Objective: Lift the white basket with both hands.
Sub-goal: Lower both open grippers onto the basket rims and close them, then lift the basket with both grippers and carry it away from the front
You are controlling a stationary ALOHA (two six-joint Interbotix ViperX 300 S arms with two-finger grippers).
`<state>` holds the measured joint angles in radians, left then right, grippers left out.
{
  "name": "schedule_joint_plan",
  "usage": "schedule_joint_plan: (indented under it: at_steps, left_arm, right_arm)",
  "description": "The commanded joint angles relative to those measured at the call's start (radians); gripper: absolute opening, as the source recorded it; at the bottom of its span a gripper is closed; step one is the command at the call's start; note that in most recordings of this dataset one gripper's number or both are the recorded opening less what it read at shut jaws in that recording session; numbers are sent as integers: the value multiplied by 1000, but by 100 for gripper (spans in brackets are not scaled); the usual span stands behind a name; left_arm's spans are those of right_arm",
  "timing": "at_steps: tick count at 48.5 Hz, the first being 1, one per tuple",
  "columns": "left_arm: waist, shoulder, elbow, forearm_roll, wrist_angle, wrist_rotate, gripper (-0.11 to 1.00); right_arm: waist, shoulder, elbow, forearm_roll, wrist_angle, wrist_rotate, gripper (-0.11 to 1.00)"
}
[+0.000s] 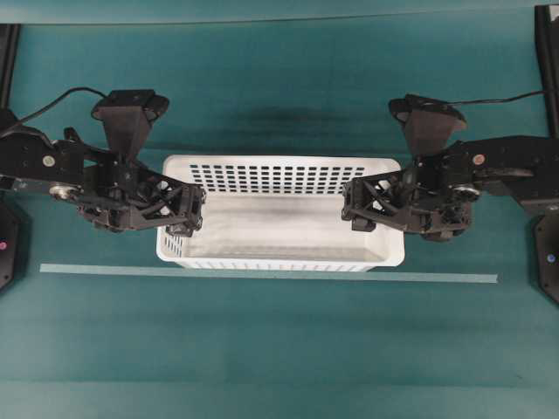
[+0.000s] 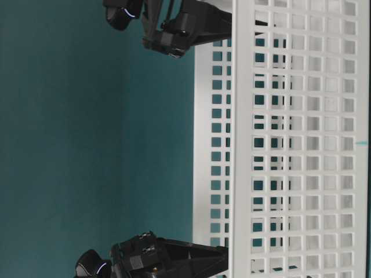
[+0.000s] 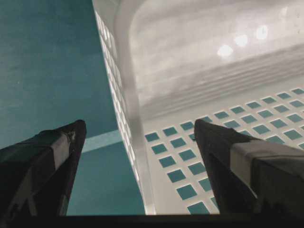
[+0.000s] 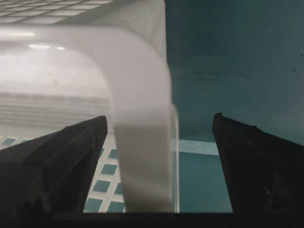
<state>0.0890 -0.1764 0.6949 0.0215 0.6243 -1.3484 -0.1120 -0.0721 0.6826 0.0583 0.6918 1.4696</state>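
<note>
Black fingers (image 3: 45, 166) straddle each end wall of the white basket (image 1: 279, 227), jaws wide, nothing gripped.

Basket position: flat on the teal table (image 1: 279, 349), centred between the arms, its long front wall just behind a pale tape line (image 1: 262, 274). Left gripper (image 1: 188, 214): spread fully, one finger outside the left end wall and one inside over the slotted wall; no contact with the rim is visible. Right gripper (image 1: 356, 209): likewise spread, with the rounded rim (image 4: 142, 118) standing between its fingers and untouched. Judged risk: if one jaw closes sooner or seats higher on the rim than the other, the basket may tilt or slide toward the tape. A shallow bite on the smooth rim could slip once the load comes on.
</note>
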Motion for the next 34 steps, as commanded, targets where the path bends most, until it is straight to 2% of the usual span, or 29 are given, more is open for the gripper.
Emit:
schedule_joint_plan:
  at_steps: [1,7,10,14,19,21,23,27,34]
  left_arm:
    - [2,18,-8,5,-3,-2,94]
    - [-2,20,-8,5,-5,-2,87]
    - [-2,21,-6,5,-6,-2,75]
    - [-2,23,-3,5,-17,-2,51]
    - [0,26,2,5,-38,-2,22]
    - [-2,26,2,2,-41,-2,13]
    - [0,26,2,5,-43,-2,7]
    - [-2,29,2,5,-43,-2,1]
    - [-3,31,2,5,-43,-2,1]
  right_arm:
    - [5,35,-9,-3,-5,2,92]
    - [5,41,-8,5,-5,5,89]
    - [6,43,-9,5,-6,12,84]
    - [6,43,-9,5,-12,28,66]
    - [6,44,-9,5,-17,48,38]
    - [6,44,-8,5,-15,57,27]
    - [6,44,-6,6,-15,63,22]
    - [6,43,-5,6,-14,69,22]
    - [5,44,-5,6,-14,67,22]
